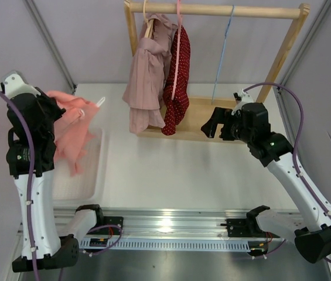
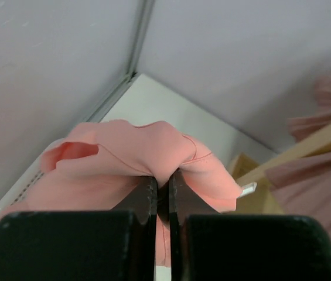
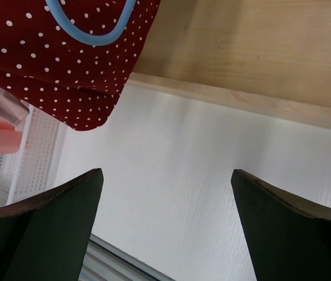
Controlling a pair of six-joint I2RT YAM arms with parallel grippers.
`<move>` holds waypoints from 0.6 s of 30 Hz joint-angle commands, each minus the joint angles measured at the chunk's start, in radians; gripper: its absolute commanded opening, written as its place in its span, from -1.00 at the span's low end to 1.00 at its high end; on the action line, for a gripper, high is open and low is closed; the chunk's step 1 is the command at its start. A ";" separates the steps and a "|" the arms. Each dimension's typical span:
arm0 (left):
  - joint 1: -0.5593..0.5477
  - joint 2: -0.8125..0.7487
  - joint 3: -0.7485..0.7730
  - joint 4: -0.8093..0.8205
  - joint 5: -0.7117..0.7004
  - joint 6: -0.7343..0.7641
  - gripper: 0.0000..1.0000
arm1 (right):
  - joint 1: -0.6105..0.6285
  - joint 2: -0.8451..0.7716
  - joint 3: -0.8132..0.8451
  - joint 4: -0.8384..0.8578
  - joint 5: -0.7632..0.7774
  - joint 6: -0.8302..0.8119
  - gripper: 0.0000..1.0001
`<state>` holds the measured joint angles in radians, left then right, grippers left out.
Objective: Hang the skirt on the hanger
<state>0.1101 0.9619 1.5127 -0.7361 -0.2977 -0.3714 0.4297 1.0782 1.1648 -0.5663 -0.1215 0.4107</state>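
The salmon skirt [image 1: 74, 132] hangs bunched from my left gripper [image 1: 64, 114], raised above the white tray at the far left. In the left wrist view the jaws [image 2: 163, 175] are shut on a fold of the skirt [image 2: 130, 152], and a small white piece [image 2: 248, 188] sticks out at its right. The thin light-blue hanger [image 1: 221, 58] hangs edge-on from the wooden rod, right of the hung clothes. Its lower loop shows in the right wrist view [image 3: 92, 35], in front of the dotted garment. My right gripper [image 1: 212, 126] is open and empty, raised near the light-blue hanger.
A wooden rack [image 1: 212, 10] stands at the back on a flat wooden base [image 1: 203, 114]. A mauve garment [image 1: 147, 76] and a dark red dotted garment [image 1: 178, 88] hang on its left half. A white perforated tray [image 1: 92, 175] lies under the skirt. Grey walls close both sides.
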 commanded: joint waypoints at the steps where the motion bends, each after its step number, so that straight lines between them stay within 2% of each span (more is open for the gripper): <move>1: -0.023 -0.012 0.125 0.121 0.204 0.057 -1.00 | 0.007 0.009 0.058 0.032 0.003 -0.004 0.99; 2: -0.042 0.004 0.191 0.121 0.230 0.061 -1.00 | 0.006 0.009 0.059 0.036 0.008 -0.001 0.99; 7: -0.099 0.035 0.332 0.110 0.290 0.074 -1.00 | 0.006 0.014 0.075 0.052 0.022 0.004 0.99; 9: -0.162 0.043 0.366 0.103 0.356 0.075 -1.00 | 0.006 0.015 0.079 0.054 0.026 0.010 0.98; 13: -0.230 0.018 0.341 0.109 0.439 0.068 -0.99 | 0.006 0.009 0.085 0.056 0.051 0.011 0.99; 18: -0.273 -0.037 0.279 0.170 0.659 0.020 -1.00 | 0.003 0.000 0.090 0.040 0.075 0.005 0.99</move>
<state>-0.1497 0.9592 1.8011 -0.7044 0.1715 -0.3256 0.4328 1.0939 1.2095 -0.5488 -0.0780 0.4179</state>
